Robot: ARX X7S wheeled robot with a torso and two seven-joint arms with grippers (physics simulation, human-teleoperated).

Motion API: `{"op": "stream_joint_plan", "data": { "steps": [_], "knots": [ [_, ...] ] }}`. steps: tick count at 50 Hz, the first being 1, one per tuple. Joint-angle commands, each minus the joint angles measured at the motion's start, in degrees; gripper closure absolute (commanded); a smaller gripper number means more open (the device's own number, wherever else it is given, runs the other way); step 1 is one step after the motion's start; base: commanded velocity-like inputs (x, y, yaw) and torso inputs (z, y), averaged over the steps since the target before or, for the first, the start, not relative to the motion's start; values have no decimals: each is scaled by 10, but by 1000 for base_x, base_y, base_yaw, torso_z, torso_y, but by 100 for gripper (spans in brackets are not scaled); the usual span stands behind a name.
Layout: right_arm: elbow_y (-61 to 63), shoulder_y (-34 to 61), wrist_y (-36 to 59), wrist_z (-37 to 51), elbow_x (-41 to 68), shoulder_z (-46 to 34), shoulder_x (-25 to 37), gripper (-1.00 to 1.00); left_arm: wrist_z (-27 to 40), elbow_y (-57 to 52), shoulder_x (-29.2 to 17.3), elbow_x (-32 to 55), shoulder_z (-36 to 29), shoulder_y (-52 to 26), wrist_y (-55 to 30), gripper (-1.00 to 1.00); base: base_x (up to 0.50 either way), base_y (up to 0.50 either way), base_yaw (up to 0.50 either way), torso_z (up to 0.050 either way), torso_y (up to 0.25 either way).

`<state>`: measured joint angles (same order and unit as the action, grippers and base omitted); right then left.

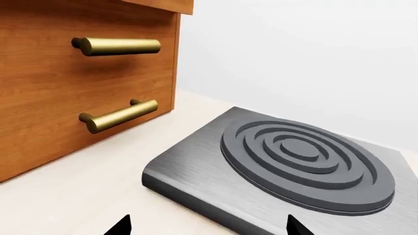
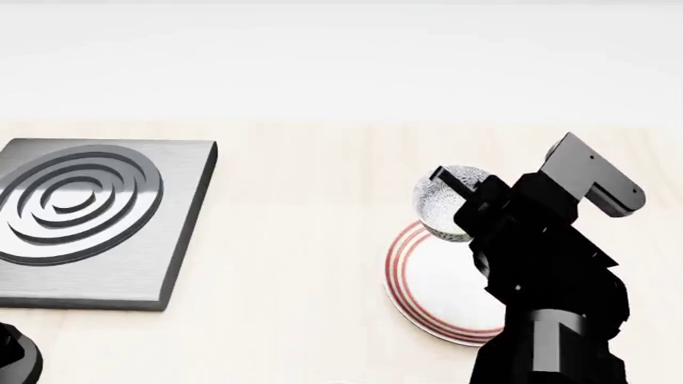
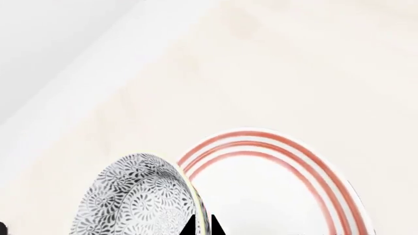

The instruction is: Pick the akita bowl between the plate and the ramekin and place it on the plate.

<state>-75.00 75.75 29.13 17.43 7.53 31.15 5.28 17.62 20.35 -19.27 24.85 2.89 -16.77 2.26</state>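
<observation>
The right gripper (image 2: 457, 192) is clamped on the rim of the bowl (image 2: 449, 200); in the right wrist view the dark fingertips (image 3: 203, 226) pinch the thin wall edge-on, one inside and one outside, which is a sound hold for a deep round vessel with no handle. The bowl hangs tilted on its side and clear of the counter (image 2: 299, 240), over the far edge of the plate (image 2: 437, 296); whether it touches the plate cannot be told. By judgement, the carry is nearly complete and the remaining step is to bring the bowl upright, lower it toward the plate's centre, and release; a tilted release risks the bowl rolling off the shallow rim. The bowl's outside carries a dense grey-and-white petal pattern (image 3: 134, 200), with a pale rim line; it reads as glazed ceramic, hard and likely slippery under the pads. The plate is flat, round, glossy white, with thin red concentric rings (image 3: 261, 147) near its edge; it is wider than the bowl, giving margin for placement. No ramekin is in view; the right arm may hide it. The left gripper (image 1: 207, 227) is idle with its two dark fingertips (image 1: 121, 226) spread apart and nothing between them; it faces a brushed grey metal slab (image 1: 196, 171) with raised concentric rings (image 1: 304, 164), beside a wooden cabinet (image 1: 46, 98) with two brass bar handles (image 1: 117, 46); the slab lies well apart from the plate, at the left side of the pale, matte counter.
</observation>
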Motion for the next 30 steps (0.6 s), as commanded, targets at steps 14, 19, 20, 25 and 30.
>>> {"op": "stream_joint_plan", "data": {
  "steps": [14,19,20,25,30],
  "knots": [
    [0,-9,3,-6,-69,75,-11,100,-10,-1,9,-9,10,1,0,-100,0,0,0,0,0],
    [0,-12,12,-15,-71,77,-9,100,-10,3,10,-11,9,-1,3,-100,0,0,0,0,0],
    [0,-13,12,-16,-71,77,-9,100,-10,2,10,-11,9,0,3,-100,0,0,0,0,0],
    [0,-17,13,-20,-72,78,-8,100,-9,2,9,-11,8,0,4,-100,0,0,0,0,2],
    [0,-20,15,-22,-72,81,-8,100,-8,-1,9,-11,7,1,3,-100,0,0,0,0,0]
  ]
}}
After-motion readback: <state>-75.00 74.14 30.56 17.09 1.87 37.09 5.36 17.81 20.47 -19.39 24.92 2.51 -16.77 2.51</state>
